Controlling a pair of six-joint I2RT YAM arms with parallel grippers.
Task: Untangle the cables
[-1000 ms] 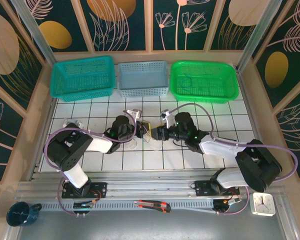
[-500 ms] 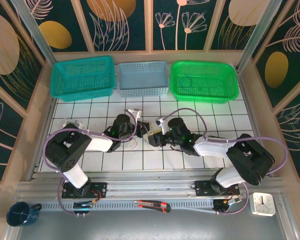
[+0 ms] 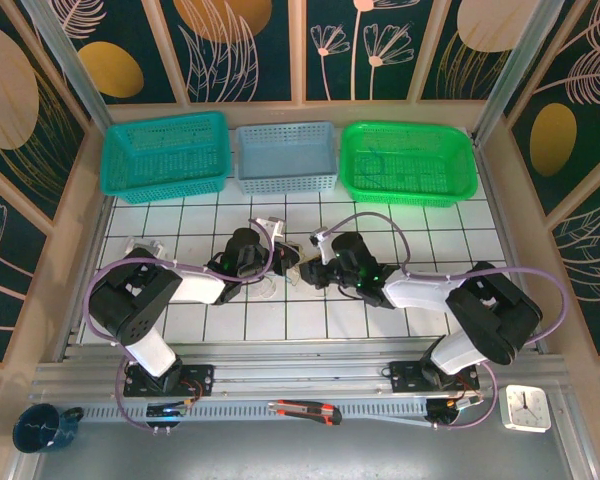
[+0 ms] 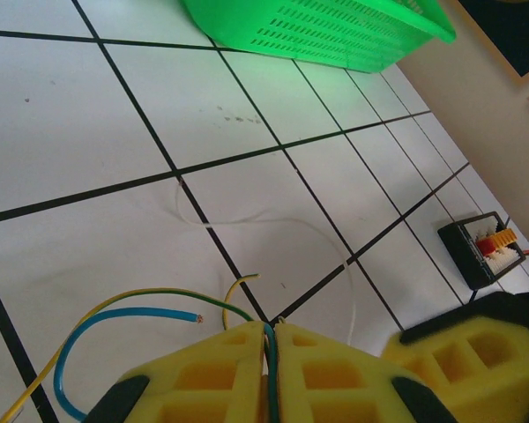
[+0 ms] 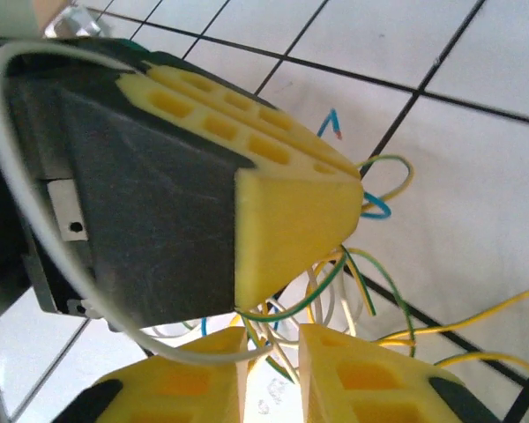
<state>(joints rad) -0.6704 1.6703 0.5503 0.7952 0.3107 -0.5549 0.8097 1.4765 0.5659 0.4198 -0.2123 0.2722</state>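
Two holds on the cables (image 5: 286, 322) may be forming. The right fingers (image 5: 361, 381) are sitting closer in than a second ago and narrowing around the strands, though I cannot tell if they are pinching yet, while the left fingers (image 4: 203, 379) are staying clenched on a blue-green strand. That is setting up a pull-apart, with the thin yellow, white, blue and green loops bunching tangled between both, mid-table (image 3: 280, 322).

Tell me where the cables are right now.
In the top view the cables lie mid-table between the two pincers; the left pincer is shut on some strands, and the right pincer straddles the bunch.
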